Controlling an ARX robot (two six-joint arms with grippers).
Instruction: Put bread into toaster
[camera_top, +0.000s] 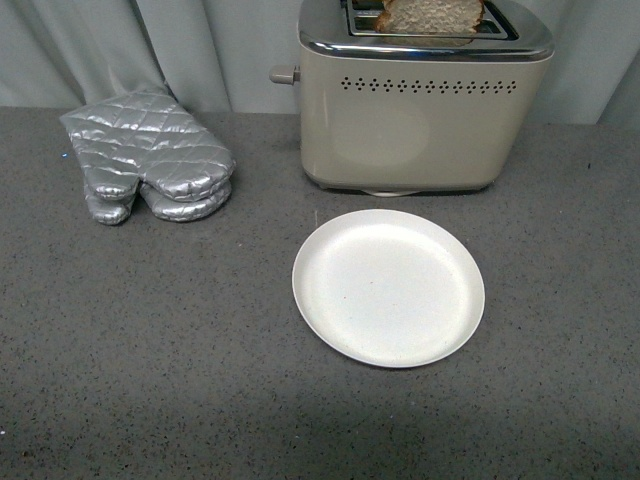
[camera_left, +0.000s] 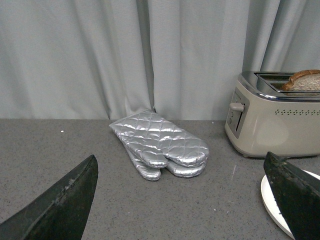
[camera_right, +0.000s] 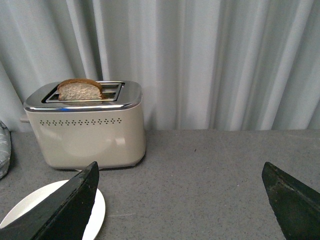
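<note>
Bread (camera_top: 430, 14) sat in the near slot of the toaster (camera_top: 420, 120), top crust poking above the chrome, leaning a bit rather than dropped fully in. Toaster stood at the back of the grey counter, white plate (camera_top: 388, 287) just in front of it, bare. Silver oven mitts (camera_top: 150, 155) lay well off to the left, untouched.

Neither arm showed in the front view. Left gripper (camera_left: 185, 200) had fingers spread wide with nothing between them, hovering low over the counter facing the mitts. Right gripper (camera_right: 180, 200) was likewise wide apart and empty, looking at the toaster from its near side.

Task looked basically done. Risks: slice was only partly seated, so it might stay tilted or catch on the slot edge; lever (camera_top: 285, 74) looked not pressed; a careless arm swing could knock the plate or nudge the toaster
</note>
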